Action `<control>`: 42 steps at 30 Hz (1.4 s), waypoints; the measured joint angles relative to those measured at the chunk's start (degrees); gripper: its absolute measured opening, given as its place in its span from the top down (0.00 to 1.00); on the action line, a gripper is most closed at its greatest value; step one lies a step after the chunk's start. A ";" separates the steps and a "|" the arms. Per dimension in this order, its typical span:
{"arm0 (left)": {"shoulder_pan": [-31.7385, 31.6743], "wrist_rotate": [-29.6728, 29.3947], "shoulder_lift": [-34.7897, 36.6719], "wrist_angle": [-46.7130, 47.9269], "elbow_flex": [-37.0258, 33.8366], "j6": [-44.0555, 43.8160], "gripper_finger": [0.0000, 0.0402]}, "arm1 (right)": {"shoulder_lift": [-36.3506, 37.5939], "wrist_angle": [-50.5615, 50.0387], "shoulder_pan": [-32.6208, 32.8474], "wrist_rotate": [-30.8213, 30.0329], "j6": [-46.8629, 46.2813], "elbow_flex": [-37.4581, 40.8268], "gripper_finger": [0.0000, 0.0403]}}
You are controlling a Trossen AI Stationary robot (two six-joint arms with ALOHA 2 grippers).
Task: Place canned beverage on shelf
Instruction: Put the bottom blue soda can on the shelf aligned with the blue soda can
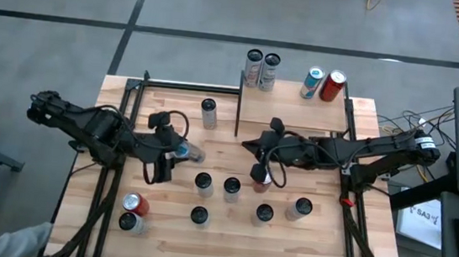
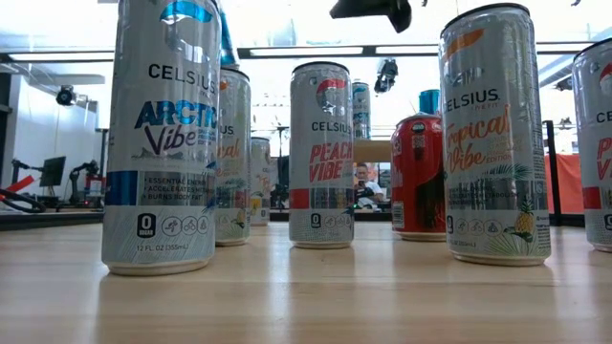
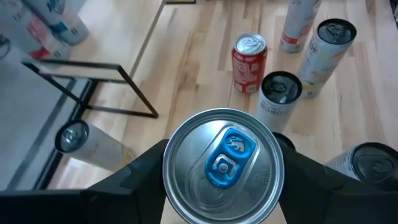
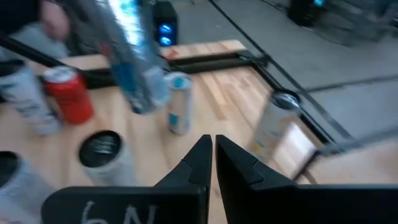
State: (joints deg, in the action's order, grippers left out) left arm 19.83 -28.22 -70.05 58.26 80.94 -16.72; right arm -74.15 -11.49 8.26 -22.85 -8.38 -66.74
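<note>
Item: canned beverage (image 3: pixel 222 167), a silver can with a blue pull tab; we find it clamped between the left gripper (image 1: pixel 178 151) fingers, which sit on either side of its body just under the rim; in the high view it is carried off the tabletop at centre left, tilted; we judge the hold near the top is chosen so the base stays free to land flat.

Item: shelf (image 1: pixel 292 109), a small light-wood board with thin black posts, at the table's far edge, right of centre; its board is bare only at the front, while four cans stand on it along the far side, two silver (image 1: pixel 260 69), one blue-and-white (image 1: pixel 312 82), one red (image 1: pixel 332 85); we judge the carried can belongs on the open front part, so the task is in its transport step.

Item: right gripper (image 1: pixel 259 175); its two fingers are pressed together on nothing; it hangs at the table's middle just over a red can (image 1: pixel 261 180), near the shelf's front; we take it to be moving to take the carried can.

Item: loose stock; upright Celsius cans (image 1: pixel 232 185) scattered across the near half of the table, one lone can (image 1: pixel 208 112) left of the shelf, a red and a silver can (image 1: pixel 133 212) at the near left; these crowd the left arm's path, so we judge a high carry is needed.
</note>
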 joint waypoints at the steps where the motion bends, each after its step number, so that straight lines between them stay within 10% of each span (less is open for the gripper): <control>1: -0.23 0.01 -0.14 -0.13 0.24 0.67 0.45 | 0.00 1.11 0.01 1.05 0.48 0.20 0.97; 9: -2.12 0.10 -1.96 -2.57 0.90 6.24 0.45 | 0.00 4.97 0.02 2.32 3.11 0.40 0.88; 26: -7.28 0.25 -6.54 -15.27 0.90 17.98 0.45 | -8.11 17.33 0.64 1.66 18.13 0.44 0.20; 42: -8.50 0.28 -7.73 -22.30 0.90 19.28 0.43 | -12.52 30.51 -0.62 -2.21 24.47 0.42 0.25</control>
State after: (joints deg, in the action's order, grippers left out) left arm 11.33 -27.94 -77.78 35.96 81.84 2.55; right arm -86.67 19.03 7.65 -25.06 16.10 -66.32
